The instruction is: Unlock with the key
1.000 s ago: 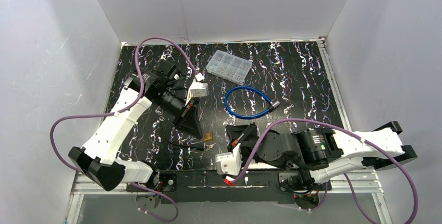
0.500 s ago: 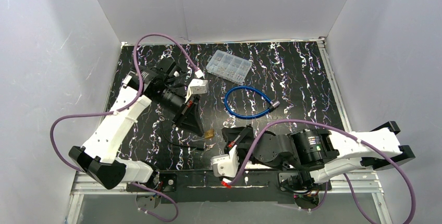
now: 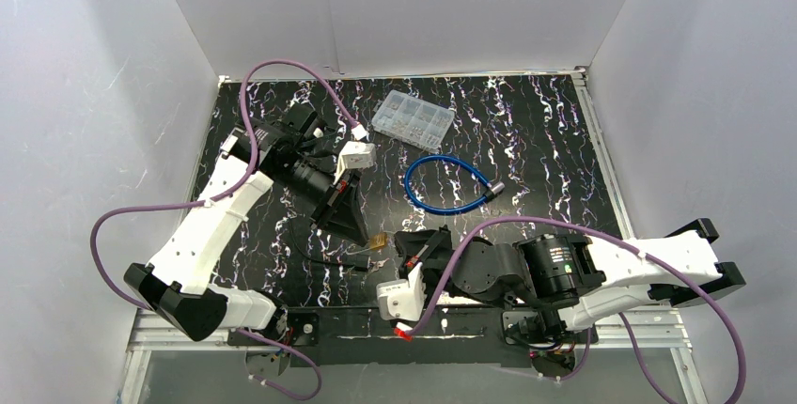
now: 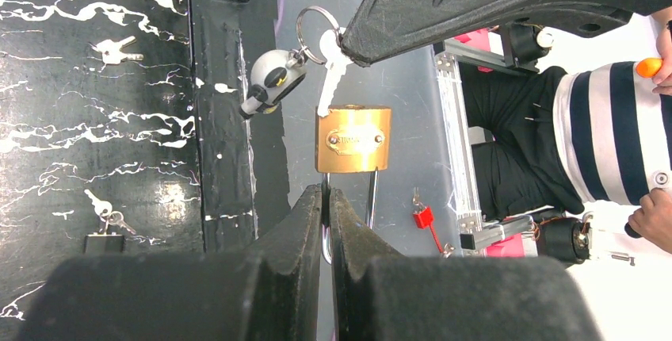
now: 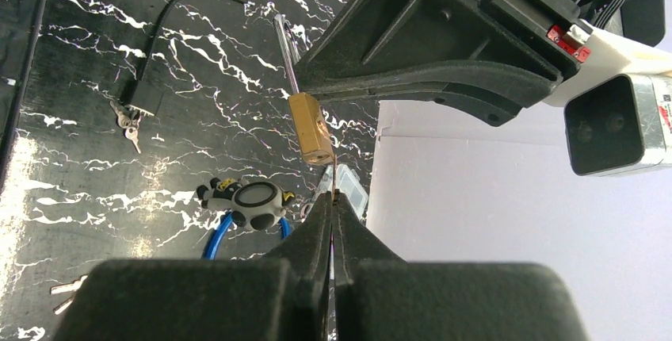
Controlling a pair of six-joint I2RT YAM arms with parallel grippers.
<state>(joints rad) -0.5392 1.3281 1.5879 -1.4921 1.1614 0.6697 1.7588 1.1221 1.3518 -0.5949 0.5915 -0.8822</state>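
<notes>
Above the black, white-veined desk (image 3: 526, 132), by the middle of its near edge, the left claw (image 4: 326, 192) is pinching the shackle of the padlock (image 4: 353, 139), its stamped lettering unreadable, while the right claw (image 5: 334, 197) is pinching the key (image 4: 328, 79) against its body.

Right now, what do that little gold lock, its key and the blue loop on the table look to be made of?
The padlock body looks like brass: yellow, brushed, softly shiny. Its shackle and the key look like bright silvery steel or plated metal. The blue loop seems a plastic-coated cable, glossy, with a metal end; its core is hidden.
</notes>
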